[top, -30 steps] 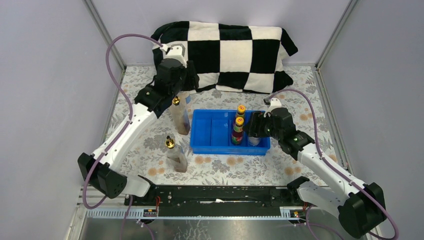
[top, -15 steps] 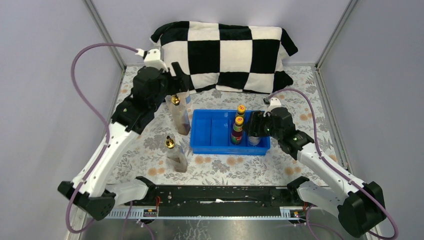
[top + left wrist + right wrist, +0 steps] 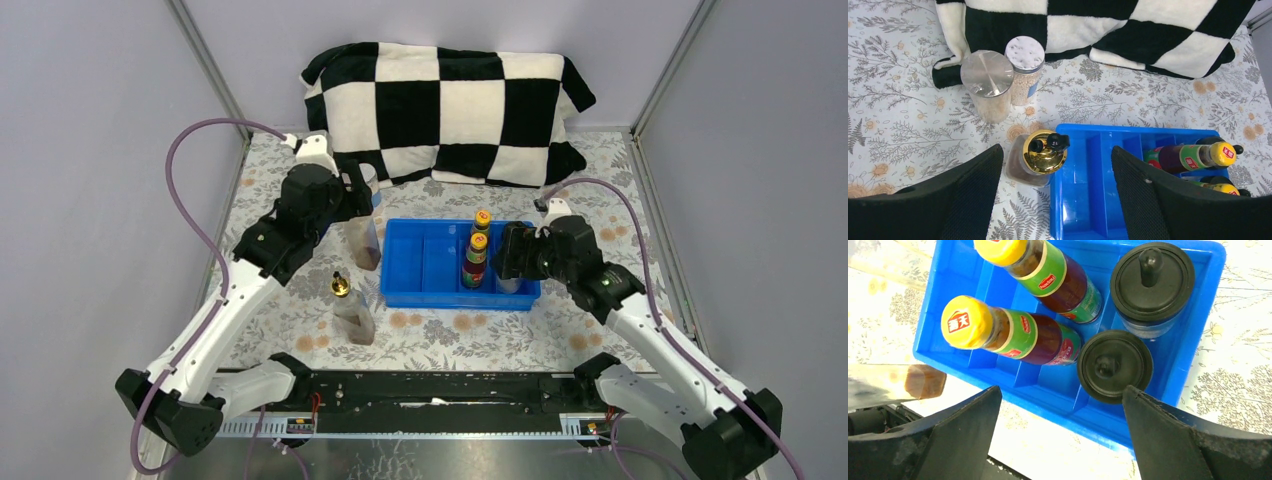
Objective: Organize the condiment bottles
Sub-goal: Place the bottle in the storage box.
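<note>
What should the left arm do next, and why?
Probably lower the left gripper around the gold-topped bottle and close. It stands upright just outside the blue tray, between the open fingers, and the tray's nearest compartments look empty.

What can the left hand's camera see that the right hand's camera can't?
Only the left wrist view shows the checkered cushion, a grey-lidded jar and a white-lidded jar beside it, and a gold-topped bottle standing just outside the blue tray. Only the right wrist view clearly shows two black-capped shakers in the tray. Both show the blue tray and the two yellow-capped sauce bottles in it.
</note>
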`<state>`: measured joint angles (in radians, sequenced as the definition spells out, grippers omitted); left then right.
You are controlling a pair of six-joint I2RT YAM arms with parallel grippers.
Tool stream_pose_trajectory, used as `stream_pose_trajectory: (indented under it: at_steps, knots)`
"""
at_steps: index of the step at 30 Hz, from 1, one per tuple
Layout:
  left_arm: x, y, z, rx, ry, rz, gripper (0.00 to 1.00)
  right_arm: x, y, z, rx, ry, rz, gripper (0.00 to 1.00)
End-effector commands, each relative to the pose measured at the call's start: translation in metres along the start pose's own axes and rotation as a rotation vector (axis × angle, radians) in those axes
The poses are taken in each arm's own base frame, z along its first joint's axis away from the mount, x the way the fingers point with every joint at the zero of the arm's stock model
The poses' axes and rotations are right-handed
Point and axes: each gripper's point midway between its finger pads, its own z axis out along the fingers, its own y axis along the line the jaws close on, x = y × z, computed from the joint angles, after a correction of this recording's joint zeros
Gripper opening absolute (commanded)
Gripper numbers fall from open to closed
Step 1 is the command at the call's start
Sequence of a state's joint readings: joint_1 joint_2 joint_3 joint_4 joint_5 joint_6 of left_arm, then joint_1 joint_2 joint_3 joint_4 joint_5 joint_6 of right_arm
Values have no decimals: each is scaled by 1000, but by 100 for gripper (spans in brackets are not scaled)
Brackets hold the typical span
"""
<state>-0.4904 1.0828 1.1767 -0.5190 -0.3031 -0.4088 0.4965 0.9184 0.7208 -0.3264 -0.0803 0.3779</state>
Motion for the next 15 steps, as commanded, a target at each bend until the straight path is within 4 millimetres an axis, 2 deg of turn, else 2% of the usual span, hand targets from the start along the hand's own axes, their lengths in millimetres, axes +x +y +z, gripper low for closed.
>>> stream_pose_trajectory:
  at_steps: [1, 8, 15]
  knots:
    - [2, 2, 3, -15, -13, -20, 83, -18, 10, -27, -11, -45, -3, 100]
    - [8, 5, 5, -23, -8, -23, 83, -30, 13, -48, -5, -86, -14, 100]
    - [35, 9, 12, -12, 16, -38, 80, -35, 16, -59, -12, -95, -24, 100]
